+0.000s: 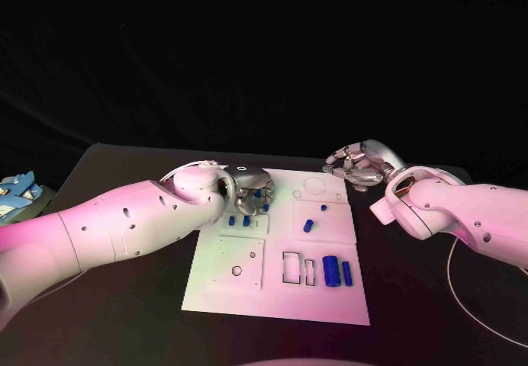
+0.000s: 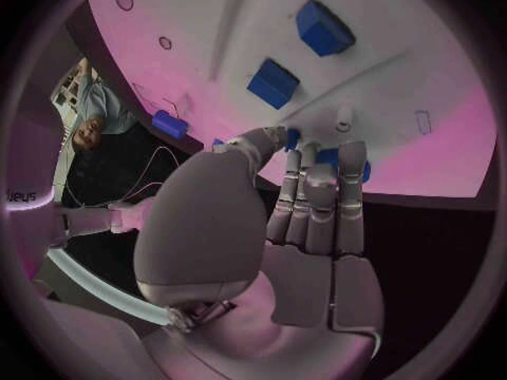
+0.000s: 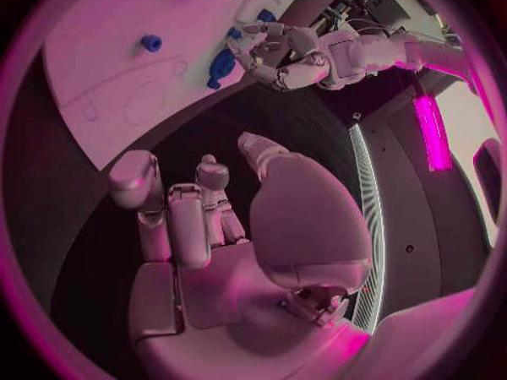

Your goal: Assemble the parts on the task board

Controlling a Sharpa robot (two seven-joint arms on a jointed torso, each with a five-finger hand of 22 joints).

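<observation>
The white task board (image 1: 275, 301) lies in the middle of the black table. My left hand (image 1: 251, 191) is over its far left corner. There the thumb and fingertips (image 2: 317, 165) close around a small blue part (image 2: 292, 137), also seen at the hand as the blue part (image 1: 264, 194). Two short blue parts (image 1: 238, 220) stand close by, two more (image 1: 308, 226) lie mid-board, and two long blue parts (image 1: 338, 271) lie near the front right. My right hand (image 1: 358, 166) hovers off the board's far right corner, fingers (image 3: 174, 215) loosely bent and holding nothing.
Rectangular slots (image 1: 291, 268) and a round recess (image 1: 317, 187) are cut into the board. A blue-and-white object (image 1: 17, 194) sits at the table's left edge. A white cable (image 1: 462, 293) loops on the table at the right.
</observation>
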